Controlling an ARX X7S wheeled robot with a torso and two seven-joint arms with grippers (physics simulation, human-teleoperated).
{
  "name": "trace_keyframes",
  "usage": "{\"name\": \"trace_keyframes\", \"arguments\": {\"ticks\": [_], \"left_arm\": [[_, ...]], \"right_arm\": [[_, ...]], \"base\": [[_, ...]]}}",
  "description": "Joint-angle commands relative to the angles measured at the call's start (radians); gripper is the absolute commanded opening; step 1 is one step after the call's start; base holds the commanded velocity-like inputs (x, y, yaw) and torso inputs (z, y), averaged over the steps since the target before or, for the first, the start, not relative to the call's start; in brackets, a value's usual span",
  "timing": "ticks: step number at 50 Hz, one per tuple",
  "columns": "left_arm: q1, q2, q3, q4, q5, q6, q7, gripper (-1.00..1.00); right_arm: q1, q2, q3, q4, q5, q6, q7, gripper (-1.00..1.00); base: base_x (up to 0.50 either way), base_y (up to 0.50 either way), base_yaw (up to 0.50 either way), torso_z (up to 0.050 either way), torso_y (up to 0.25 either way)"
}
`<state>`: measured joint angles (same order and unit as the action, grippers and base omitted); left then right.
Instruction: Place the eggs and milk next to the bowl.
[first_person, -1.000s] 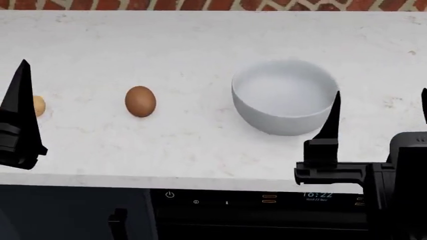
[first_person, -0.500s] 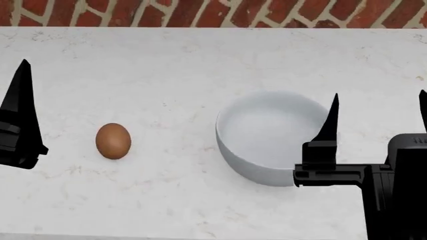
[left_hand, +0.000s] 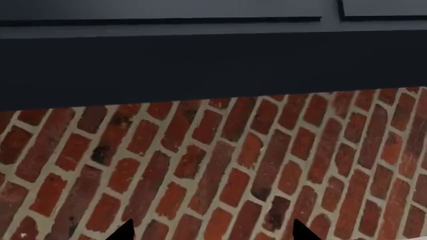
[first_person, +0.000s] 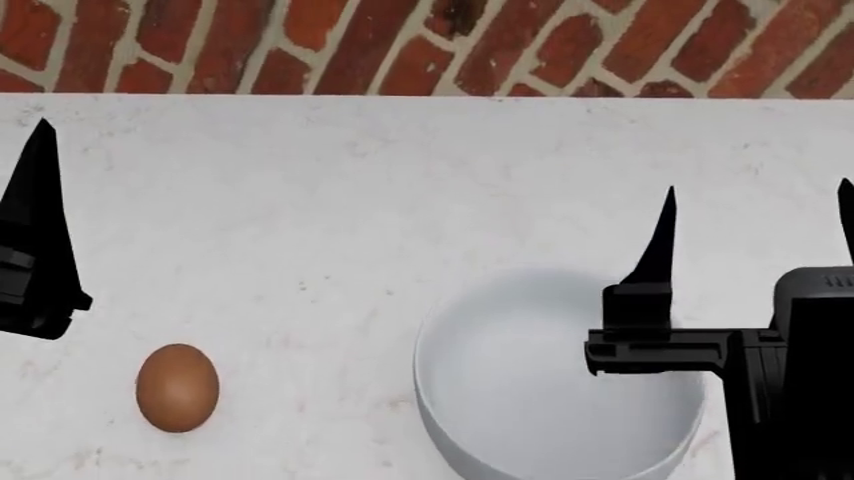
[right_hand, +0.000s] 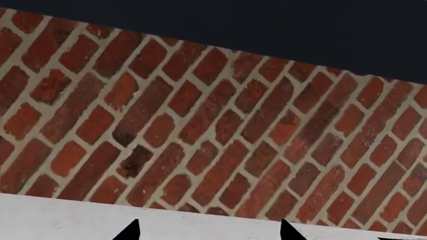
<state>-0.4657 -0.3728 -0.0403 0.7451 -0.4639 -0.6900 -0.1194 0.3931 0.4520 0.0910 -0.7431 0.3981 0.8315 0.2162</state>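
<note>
Egg (first_person: 178, 387) sits on white marble counter (first_person: 334, 200), well left of the bowl (first_person: 554, 390); milk not visible. Both grippers, left (left_hand: 210, 234) and right (first_person: 754, 235), spread open, empty. Brick wall (first_person: 400, 45) behind, dark cabinet (left_hand: 200, 60) above.

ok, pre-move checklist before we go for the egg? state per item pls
1. Egg located: ok. It lies on the counter near the head view's lower left, with nothing touching it.
2. Bowl located: ok. It is upright, with a clear gap between it and the egg.
3. Milk located: not ok. It shows in no view.
4. Left end effector free: ok. Tips apart, nothing between them.
5. Right end effector free: ok. It is open and empty, in front of the bowl in the head view.
6. Wrist cameras on target: not ok. Both show mostly the brick wall.
</note>
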Motion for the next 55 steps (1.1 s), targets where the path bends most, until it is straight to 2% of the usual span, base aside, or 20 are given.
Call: {"name": "trace_keyframes", "arguments": {"ticks": [1,10,16,17,21,23,26,28,31,33,40,43,47,55], "left_arm": [[0.003,-0.003,0.002,-0.001,-0.003,0.005,-0.003,1.0],[0.008,-0.006,0.0,0.006,-0.009,0.001,-0.009,1.0],[0.017,-0.006,0.005,0.001,-0.006,0.011,-0.007,1.0],[0.018,-0.005,0.007,-0.001,-0.005,0.014,-0.007,1.0],[0.023,-0.002,0.014,-0.014,-0.001,0.031,0.0,1.0],[0.022,-0.001,0.016,-0.017,-0.002,0.033,0.001,1.0],[0.021,0.001,0.022,-0.021,-0.001,0.038,0.002,1.0],[0.019,0.002,0.025,-0.023,0.0,0.039,0.001,1.0],[0.016,0.004,0.028,-0.026,-0.001,0.041,0.0,1.0],[0.018,0.006,0.035,-0.031,0.003,0.047,0.001,1.0],[0.019,0.007,0.036,-0.035,0.001,0.056,0.001,1.0],[0.029,0.008,0.033,-0.038,0.001,0.064,0.001,1.0],[0.033,0.007,0.028,-0.037,-0.002,0.068,0.001,1.0],[0.031,0.005,0.027,-0.035,-0.007,0.067,-0.003,1.0]], "right_arm": [[0.003,0.002,-0.001,-0.016,0.007,0.018,0.012,1.0],[0.016,0.005,0.007,-0.046,0.026,0.086,0.036,1.0],[0.112,-0.007,0.048,-0.158,0.111,0.381,0.12,1.0],[0.153,-0.032,0.079,-0.188,0.147,0.52,0.151,1.0],[0.226,-0.088,0.185,-0.3,0.239,0.72,0.183,1.0],[0.231,-0.067,0.222,-0.298,0.368,0.738,0.306,1.0],[0.258,-0.012,0.309,-0.265,0.726,0.738,0.594,1.0],[0.277,0.047,0.312,-0.218,0.928,0.736,0.806,1.0],[0.283,0.089,0.323,-0.166,1.118,0.72,1.001,1.0],[0.277,0.109,0.332,-0.165,1.19,0.688,1.057,1.0],[0.257,0.175,0.303,-0.122,1.302,0.625,1.287,1.0],[0.229,0.195,0.299,-0.117,1.29,0.62,1.335,1.0],[0.184,0.198,0.311,-0.119,1.285,0.591,1.345,1.0],[-0.008,0.328,0.25,-0.111,1.188,0.345,1.354,1.0]], "base": [[0.27,0.0,0.0,0.0,0.0],[0.0,0.0,0.0,0.0,0.0],[0.0,0.0,0.0,0.0,0.0],[0.0,0.0,0.0,0.0,0.0],[0.0,0.0,0.0,0.0,0.0],[0.0,0.0,0.0,0.0,0.0],[0.0,0.0,0.0,0.0,0.0],[0.0,0.0,0.0,0.0,0.0],[0.0,0.0,0.0,0.0,0.0],[0.0,0.0,0.0,0.0,0.0],[0.0,0.0,0.0,0.0,0.0],[0.0,0.0,0.0,0.0,0.0],[0.0,0.0,0.0,0.0,0.0],[0.0,0.0,0.0,0.0,0.0]]}}
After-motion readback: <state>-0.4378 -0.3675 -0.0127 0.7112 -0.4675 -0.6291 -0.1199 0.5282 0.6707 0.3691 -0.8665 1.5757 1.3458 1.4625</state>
